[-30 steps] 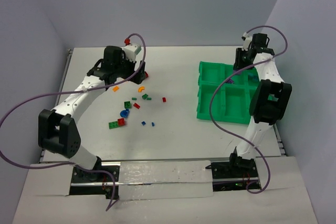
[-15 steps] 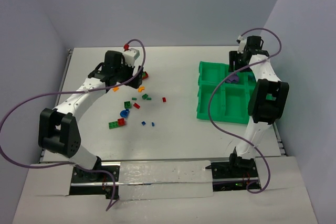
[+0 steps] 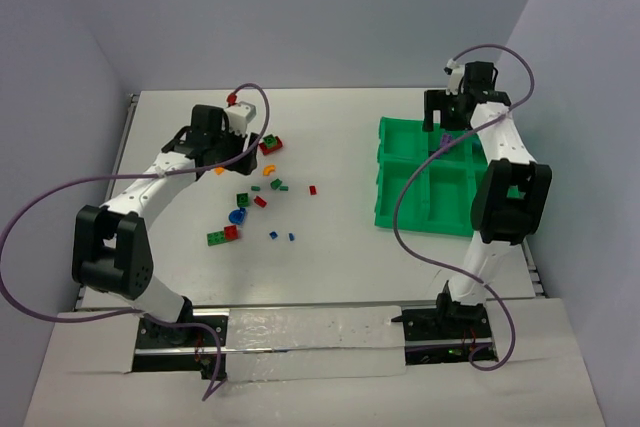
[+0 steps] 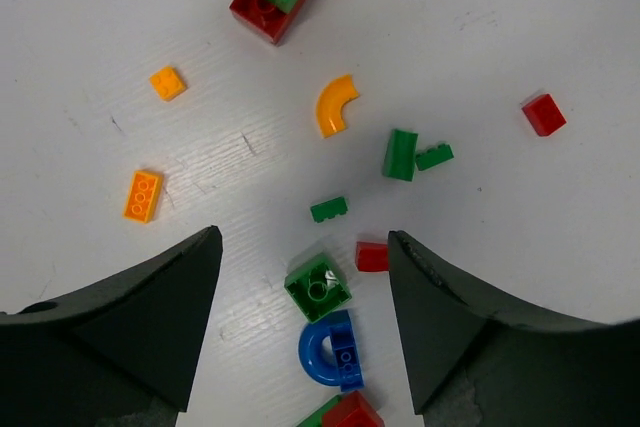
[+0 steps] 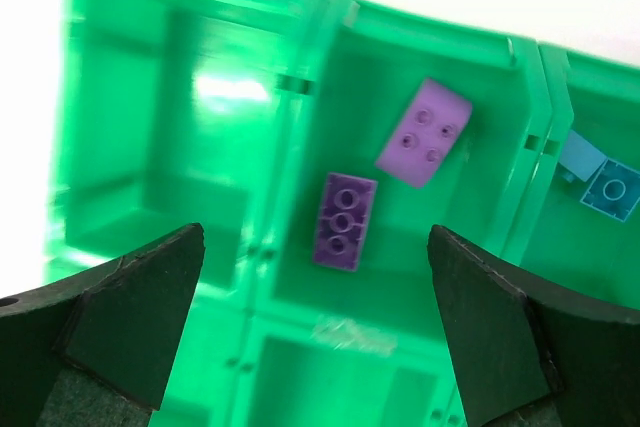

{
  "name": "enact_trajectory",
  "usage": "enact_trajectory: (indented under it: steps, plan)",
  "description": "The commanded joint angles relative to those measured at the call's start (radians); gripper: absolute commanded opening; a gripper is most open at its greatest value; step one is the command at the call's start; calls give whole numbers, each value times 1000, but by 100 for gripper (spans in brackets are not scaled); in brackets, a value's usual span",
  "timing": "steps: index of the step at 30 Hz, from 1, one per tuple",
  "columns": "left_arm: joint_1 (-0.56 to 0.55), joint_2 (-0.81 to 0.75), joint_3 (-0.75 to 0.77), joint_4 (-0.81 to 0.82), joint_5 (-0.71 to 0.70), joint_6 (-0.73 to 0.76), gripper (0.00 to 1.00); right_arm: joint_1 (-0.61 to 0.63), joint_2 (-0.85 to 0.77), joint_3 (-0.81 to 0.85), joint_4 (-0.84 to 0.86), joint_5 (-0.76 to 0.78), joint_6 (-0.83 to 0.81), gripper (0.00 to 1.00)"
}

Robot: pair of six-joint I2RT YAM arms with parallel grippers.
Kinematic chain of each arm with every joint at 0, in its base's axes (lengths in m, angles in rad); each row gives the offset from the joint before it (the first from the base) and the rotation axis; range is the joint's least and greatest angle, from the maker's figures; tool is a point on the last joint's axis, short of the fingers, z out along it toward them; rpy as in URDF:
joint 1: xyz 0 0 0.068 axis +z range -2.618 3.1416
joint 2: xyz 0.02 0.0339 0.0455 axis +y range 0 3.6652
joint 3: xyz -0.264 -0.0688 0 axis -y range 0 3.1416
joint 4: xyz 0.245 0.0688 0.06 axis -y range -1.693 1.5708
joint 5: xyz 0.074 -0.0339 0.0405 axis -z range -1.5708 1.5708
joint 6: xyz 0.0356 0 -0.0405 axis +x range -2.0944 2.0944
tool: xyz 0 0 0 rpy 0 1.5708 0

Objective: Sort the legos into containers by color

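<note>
Right gripper hangs released over 2 purple bricks in the green tray; left gripper, spread empty over loose bricks on the counter, must next descend and pinch 1.

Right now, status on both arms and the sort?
Left gripper open, empty, over loose legos. Right gripper open, empty, over green tray; two purple bricks in one compartment. Nothing blocking either.

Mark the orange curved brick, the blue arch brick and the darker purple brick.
orange curved brick (image 4: pixel 330 105): left wrist view, the bend's middle.
blue arch brick (image 4: pixel 345 357): left wrist view, studded right side.
darker purple brick (image 5: pixel 345 220): right wrist view, middle stud.
</note>
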Motion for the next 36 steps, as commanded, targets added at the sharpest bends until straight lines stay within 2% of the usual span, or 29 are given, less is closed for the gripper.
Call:
enact_trajectory:
  steps: [1,7,14,26,36]
  plan:
    - [16,5,-13,36,26,44,68,32,-129,46,-23,-55,41,100]
    - [18,115,38,63,-37,50,58,79,-195,13,-29,-112,83,100]
    - [15,235,95,112,8,28,54,128,-241,-41,-20,-158,121,100]
    - [-36,364,174,132,23,25,59,134,-252,-91,-5,-178,148,100]
    - [-65,433,216,118,10,8,59,134,-256,-79,-14,-177,148,100]
